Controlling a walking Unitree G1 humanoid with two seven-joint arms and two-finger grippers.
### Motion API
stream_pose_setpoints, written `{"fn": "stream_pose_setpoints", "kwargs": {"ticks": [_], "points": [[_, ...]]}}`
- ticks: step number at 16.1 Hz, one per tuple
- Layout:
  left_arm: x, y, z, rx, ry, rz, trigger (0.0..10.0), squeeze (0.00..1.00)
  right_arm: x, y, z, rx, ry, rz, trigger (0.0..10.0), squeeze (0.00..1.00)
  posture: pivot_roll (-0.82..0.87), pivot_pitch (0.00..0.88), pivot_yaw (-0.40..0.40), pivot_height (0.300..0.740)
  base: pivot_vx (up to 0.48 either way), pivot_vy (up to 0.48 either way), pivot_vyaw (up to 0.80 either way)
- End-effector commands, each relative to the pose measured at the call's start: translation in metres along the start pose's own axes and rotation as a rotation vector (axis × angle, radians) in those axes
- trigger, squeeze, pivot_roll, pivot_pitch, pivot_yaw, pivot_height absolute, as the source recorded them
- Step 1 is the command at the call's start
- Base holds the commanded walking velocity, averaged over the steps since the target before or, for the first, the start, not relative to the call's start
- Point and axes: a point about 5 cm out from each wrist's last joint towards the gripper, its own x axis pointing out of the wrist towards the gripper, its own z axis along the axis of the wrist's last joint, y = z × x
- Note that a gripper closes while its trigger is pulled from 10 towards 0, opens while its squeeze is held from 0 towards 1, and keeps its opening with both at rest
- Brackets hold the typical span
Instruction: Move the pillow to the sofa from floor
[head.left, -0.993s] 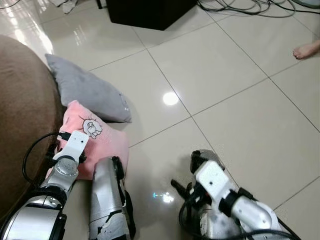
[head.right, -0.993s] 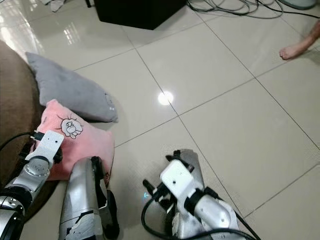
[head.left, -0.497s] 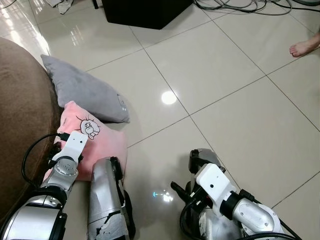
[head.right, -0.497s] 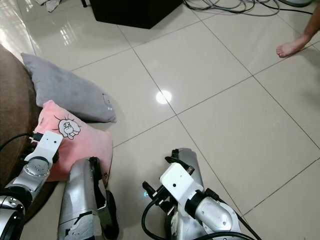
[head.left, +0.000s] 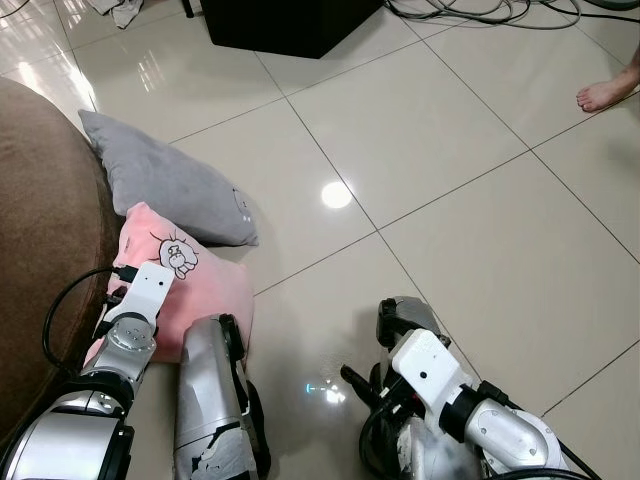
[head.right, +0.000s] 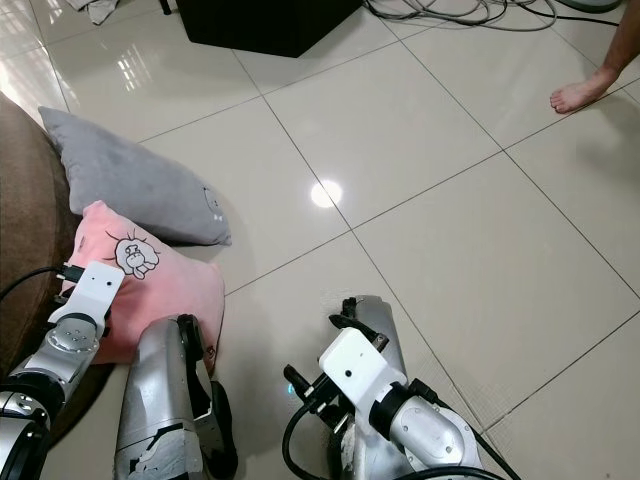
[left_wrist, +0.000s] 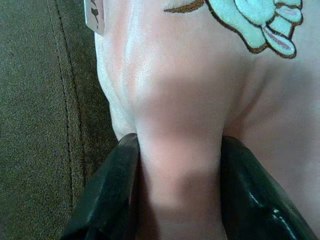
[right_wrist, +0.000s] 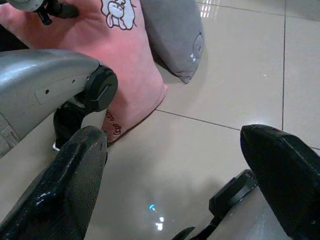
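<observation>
Left gripper (left_wrist: 177, 200) is kept clamped on the pink pillow (head.left: 205, 285) beside the sofa (head.left: 45, 230), barely shifted, not yet lifted.

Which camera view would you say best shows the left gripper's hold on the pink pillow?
The left wrist view: the left gripper pinches a fold of the pink pillow between both fingers. The eye views show the arm over the pillow; the right wrist view shows its printed face.

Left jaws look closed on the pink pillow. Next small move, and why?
Probably lift straight up a little. The left gripper already pinches a fold of the pink pillow, which lies on the floor against the brown sofa and touches the grey pillow; raising it clears both before swinging sofa-ward.
</observation>
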Motion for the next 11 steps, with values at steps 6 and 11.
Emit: {"fn": "stream_pose_setpoints", "kwargs": {"ticks": [6, 11], "points": [[-0.005, -0.018, -0.004, -0.074, -0.04, -0.148, 0.0, 0.0, 0.002, 0.006, -0.008, 0.019, 0.007, 0.005, 10.0, 0.0, -0.07, 0.277, 0.017, 0.516, 0.0, 0.0, 0.0], [-0.019, -0.045, 0.032, -0.201, -0.351, -0.301, 0.0, 0.0, 0.008, 0.0, -0.008, 0.032, -0.014, -0.043, 10.0, 0.0, -0.04, 0.239, 0.021, 0.516, 0.0, 0.0, 0.0]]}}
